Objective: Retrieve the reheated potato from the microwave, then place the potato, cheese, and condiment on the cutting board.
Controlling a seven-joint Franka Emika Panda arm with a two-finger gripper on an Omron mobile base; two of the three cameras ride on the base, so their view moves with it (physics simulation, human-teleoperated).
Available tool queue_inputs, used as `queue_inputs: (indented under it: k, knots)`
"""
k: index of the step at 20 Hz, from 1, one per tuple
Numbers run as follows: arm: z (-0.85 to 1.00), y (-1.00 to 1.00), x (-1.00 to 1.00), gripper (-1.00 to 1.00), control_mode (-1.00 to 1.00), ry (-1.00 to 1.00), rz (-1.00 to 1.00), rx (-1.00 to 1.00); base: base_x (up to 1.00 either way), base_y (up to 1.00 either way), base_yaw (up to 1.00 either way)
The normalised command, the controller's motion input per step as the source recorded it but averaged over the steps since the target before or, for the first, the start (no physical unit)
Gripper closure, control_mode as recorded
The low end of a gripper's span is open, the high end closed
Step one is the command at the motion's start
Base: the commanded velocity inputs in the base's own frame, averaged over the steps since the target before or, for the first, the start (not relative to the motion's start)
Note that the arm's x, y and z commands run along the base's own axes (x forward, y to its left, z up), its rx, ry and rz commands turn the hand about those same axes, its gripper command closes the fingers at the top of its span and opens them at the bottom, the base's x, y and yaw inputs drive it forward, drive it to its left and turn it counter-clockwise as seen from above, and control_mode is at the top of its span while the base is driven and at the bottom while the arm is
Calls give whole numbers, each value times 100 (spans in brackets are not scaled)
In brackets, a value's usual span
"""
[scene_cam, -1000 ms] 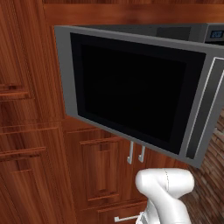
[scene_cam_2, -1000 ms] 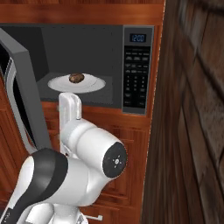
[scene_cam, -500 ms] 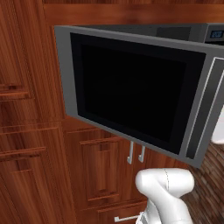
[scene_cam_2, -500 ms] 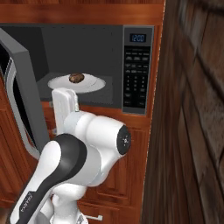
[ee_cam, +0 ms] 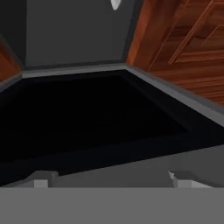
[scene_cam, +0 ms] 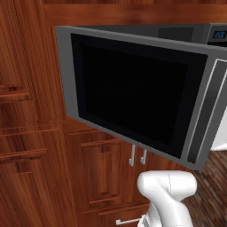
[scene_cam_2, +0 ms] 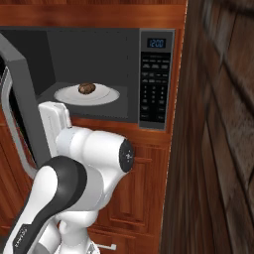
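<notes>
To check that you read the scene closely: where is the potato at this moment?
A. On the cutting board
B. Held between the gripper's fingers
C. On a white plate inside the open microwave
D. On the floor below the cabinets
C: in the right base view the potato sits on the white plate inside the microwave, whose door is swung open.

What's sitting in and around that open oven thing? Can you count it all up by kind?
Microwave, door open: 1
White plate: 1
Potato: 1
Total: 3
</notes>
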Motion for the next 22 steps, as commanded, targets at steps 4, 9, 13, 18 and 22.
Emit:
queue_inputs:
  k: [4,9,13,18,22]
  knots:
    - [0,34,-38,-100,-100,0,5,0,0,0,0]
    - [0,41,-37,-100,-100,0,4,0,0,0,0]
    - [0,48,-35,-100,-100,0,4,0,0,0,0]
    - [0,48,-28,-100,-100,0,6,1,0,0,0]
    - [-1,53,-20,-100,-100,0,5,1,0,0,0]
